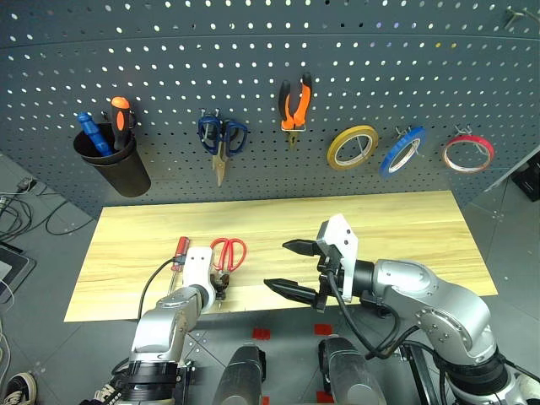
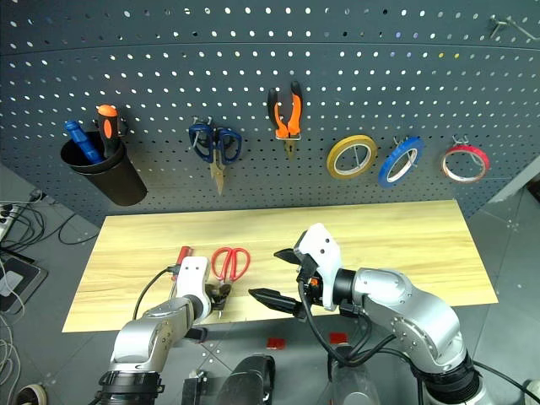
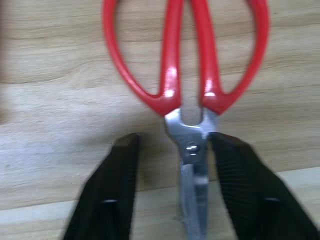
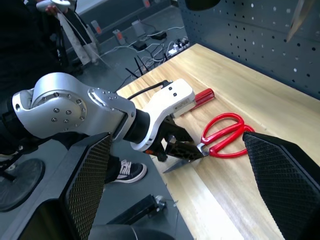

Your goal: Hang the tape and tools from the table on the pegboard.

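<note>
Left gripper [image 3: 172, 190] astride red-handled scissors [image 3: 186, 75] on table [image 1: 405, 228].

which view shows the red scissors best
The left wrist view: the red scissors sit close up, handles, pivot and blades plain. Both eye views show them small on the table; the right wrist view shows them sidelong.

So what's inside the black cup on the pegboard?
The black cup on the pegboard holds two tools standing handle-up: an orange-and-black handle and a blue handle. Their lower ends are hidden by the cup's wall, so what kind of tools they are cannot be told.
</note>
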Robot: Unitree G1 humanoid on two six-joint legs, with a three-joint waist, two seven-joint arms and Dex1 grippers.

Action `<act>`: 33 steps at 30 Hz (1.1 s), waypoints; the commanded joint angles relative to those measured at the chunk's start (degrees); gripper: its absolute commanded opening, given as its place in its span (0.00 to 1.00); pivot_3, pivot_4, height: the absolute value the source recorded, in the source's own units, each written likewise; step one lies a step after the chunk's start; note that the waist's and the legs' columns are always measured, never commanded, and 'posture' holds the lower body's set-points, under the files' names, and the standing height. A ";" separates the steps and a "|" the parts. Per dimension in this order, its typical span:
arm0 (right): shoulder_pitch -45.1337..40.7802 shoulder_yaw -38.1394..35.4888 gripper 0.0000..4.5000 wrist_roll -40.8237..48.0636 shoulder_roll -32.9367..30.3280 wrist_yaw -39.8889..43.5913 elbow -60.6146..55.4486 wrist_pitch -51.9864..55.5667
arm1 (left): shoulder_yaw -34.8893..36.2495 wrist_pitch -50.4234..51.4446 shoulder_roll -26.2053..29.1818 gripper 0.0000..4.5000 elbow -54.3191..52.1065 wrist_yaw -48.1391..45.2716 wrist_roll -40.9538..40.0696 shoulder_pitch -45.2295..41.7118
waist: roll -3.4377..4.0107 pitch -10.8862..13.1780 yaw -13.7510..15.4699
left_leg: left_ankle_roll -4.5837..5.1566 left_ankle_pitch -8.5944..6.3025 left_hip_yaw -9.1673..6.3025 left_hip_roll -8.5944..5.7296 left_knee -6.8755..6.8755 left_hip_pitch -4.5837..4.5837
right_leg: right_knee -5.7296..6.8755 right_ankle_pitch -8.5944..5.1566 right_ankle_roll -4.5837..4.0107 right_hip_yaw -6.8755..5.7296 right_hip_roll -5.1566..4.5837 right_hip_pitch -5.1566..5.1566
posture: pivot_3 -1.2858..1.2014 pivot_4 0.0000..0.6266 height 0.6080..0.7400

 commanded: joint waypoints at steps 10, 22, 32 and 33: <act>-0.47 -1.92 1.00 1.29 -0.95 -2.35 -3.49 0.01 | -3.98 -13.78 7.82 0.07 -0.57 -8.39 4.15 4.01 | 0.00 0.00 -0.20 | -0.01 0.00 -0.01 0.04 -0.07 -0.03 | -0.15 0.00 0.00 -0.01 0.00 -0.01 | 0.49 0.42 1.00; -0.67 0.05 1.00 -4.37 -4.61 3.11 -3.69 -13.74 | 0.09 -48.88 16.85 0.07 -14.21 -7.69 15.93 14.41 | 0.01 0.01 0.05 | -0.01 0.00 -0.05 0.02 -0.10 -0.17 | -0.43 0.08 -0.06 -0.08 -0.30 -0.03 | 0.49 0.40 1.00; -2.42 -2.80 1.00 -0.88 -0.50 3.14 -2.71 -16.75 | 7.12 -56.77 11.31 0.07 -23.06 -2.05 17.43 17.95 | 0.00 0.00 0.11 | 0.00 0.00 -0.04 0.01 -0.13 -0.17 | -0.40 0.08 -0.06 -0.12 -0.10 -0.01 | 0.51 0.37 1.00; -2.86 -3.09 1.00 -0.62 -0.17 2.95 -2.35 -16.70 | 7.26 -55.93 10.69 0.07 -23.48 -1.89 17.11 17.12 | 0.00 0.00 0.14 | 0.00 0.00 -0.04 0.01 -0.11 -0.17 | -0.40 0.09 -0.05 -0.13 -0.08 0.01 | 0.51 0.37 1.00</act>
